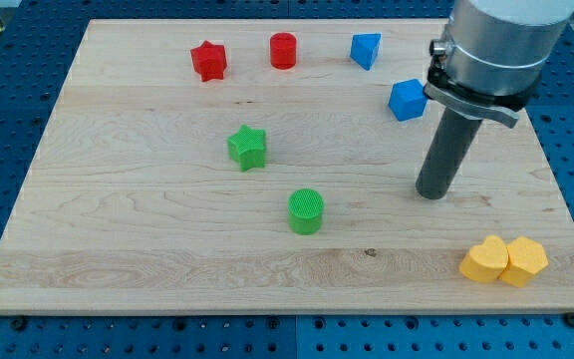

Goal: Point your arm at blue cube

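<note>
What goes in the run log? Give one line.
my tip below blue cube, apart | second blue block farther up | not yet at cube

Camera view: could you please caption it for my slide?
My tip rests below the blue cube, apart from it, on the wooden board.

My tip (pixel 431 192) is sitting at 5 o'clock of the blue cube (pixel 407 100), near it but apart. The blue triangular block (pixel 366 50) is lying at 11 o'clock of the cube. The red cylinder (pixel 283 50) is sitting at 9 o'clock of that block, with the red star (pixel 208 61) further out at 9. The green cylinder (pixel 306 211) is sitting at 5 o'clock of the green star (pixel 248 148). Two yellow blocks, the view's-left one (pixel 485 260) and the view's-right one (pixel 524 261), are touching at 5 o'clock of my tip.
</note>
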`<state>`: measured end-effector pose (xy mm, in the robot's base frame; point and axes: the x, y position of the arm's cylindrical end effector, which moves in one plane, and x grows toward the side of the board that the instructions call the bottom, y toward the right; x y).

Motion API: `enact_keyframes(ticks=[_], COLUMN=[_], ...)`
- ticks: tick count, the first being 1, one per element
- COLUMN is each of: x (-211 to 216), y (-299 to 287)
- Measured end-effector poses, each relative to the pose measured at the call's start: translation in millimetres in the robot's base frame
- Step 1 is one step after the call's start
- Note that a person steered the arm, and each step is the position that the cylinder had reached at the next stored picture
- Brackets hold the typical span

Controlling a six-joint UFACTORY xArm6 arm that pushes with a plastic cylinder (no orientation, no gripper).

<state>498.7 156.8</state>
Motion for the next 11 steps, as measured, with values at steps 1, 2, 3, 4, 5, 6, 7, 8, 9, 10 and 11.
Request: enact_keyframes(ticks=[1, 2, 3, 4, 5, 6, 7, 8, 9, 10, 11], x=[-1, -1, -8, -45, -69, -73, -98, -146, -186, -188, -188], y=[1, 1, 5, 10, 30, 49, 53, 51, 44, 40, 21])
